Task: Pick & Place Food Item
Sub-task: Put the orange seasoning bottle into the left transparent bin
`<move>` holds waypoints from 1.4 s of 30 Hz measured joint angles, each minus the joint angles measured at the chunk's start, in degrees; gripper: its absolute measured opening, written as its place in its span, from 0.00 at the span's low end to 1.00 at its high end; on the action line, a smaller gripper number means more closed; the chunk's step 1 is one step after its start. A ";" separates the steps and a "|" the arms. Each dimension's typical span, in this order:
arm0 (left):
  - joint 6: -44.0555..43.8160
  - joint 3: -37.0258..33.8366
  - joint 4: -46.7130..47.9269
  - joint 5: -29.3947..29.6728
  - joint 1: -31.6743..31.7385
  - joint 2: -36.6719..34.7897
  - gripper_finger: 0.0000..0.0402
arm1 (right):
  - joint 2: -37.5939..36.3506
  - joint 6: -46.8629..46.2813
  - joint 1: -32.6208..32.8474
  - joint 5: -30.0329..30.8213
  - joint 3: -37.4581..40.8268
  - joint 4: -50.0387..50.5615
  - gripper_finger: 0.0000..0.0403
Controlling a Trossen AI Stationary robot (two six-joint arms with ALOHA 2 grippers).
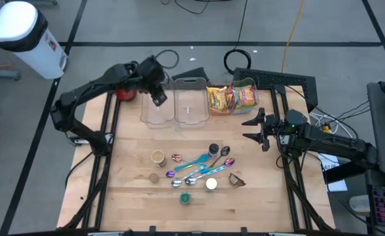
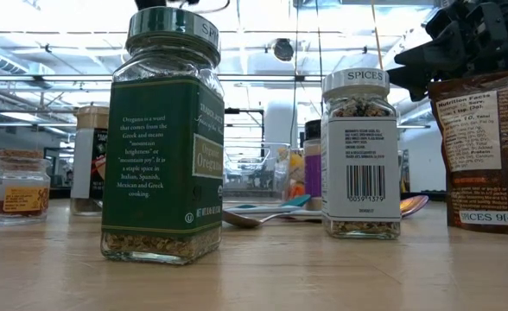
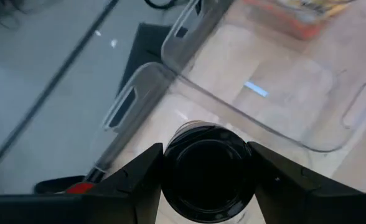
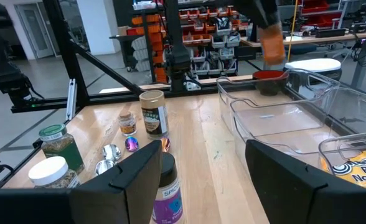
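1. Clear plastic bins line the far edge of the wooden table (image 1: 133,196); the left claw (image 3: 205,177) hangs over the leftmost bin (image 1: 157,105), clamped on a black-lidded jar (image 3: 208,169).
2. Judging by that position, the placing step is in hand: the jar looks carried and ready to go down, though it is still well above the bin floor.
3. Next move, as a judgement: lower the jar inside the bin walls, part the fingers (image 3: 139,180), then lift straight up so the jar is not tipped.
4. Remaining items sit mid-table: an oregano jar (image 2: 161,134), a "SPICES" jar (image 2: 361,151), colourful spoons (image 1: 199,164) and smaller jars nearby.
5. Snack packets (image 1: 232,98) already fill the right-hand bin (image 1: 245,84); the middle bin (image 1: 191,105) looks bare.
6. At the table's right edge waits the right claw (image 4: 201,180), fingers apart and holding nothing.
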State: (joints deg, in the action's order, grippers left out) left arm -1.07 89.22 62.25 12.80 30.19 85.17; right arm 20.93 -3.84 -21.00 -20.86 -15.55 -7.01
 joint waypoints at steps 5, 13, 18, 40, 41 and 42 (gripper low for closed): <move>2.49 -5.88 -5.72 -6.50 9.17 -0.02 0.52 | 0.00 0.00 -0.01 0.02 0.00 0.00 0.56; 1.98 -17.45 -17.61 -12.60 19.36 0.00 0.52 | 0.00 0.01 -0.01 0.03 0.00 0.00 0.56; 0.55 -22.62 -23.02 -12.92 22.03 0.00 0.52 | 0.00 0.01 -0.01 0.04 0.02 0.00 0.56; -1.83 -30.63 -32.94 -9.25 22.93 0.00 0.56 | -0.01 0.23 -0.01 0.09 0.02 -0.02 0.56; -2.09 -30.63 -33.02 -9.25 22.91 0.00 0.56 | 0.00 0.23 -0.01 0.09 0.02 -0.02 0.56; -2.11 -30.63 -33.00 -9.22 22.91 0.00 0.56 | 0.00 0.23 -0.01 0.09 0.02 -0.02 0.56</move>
State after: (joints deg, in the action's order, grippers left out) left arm -3.18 58.59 29.25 3.57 53.10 85.17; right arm 20.93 -3.62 -21.02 -20.78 -15.53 -7.03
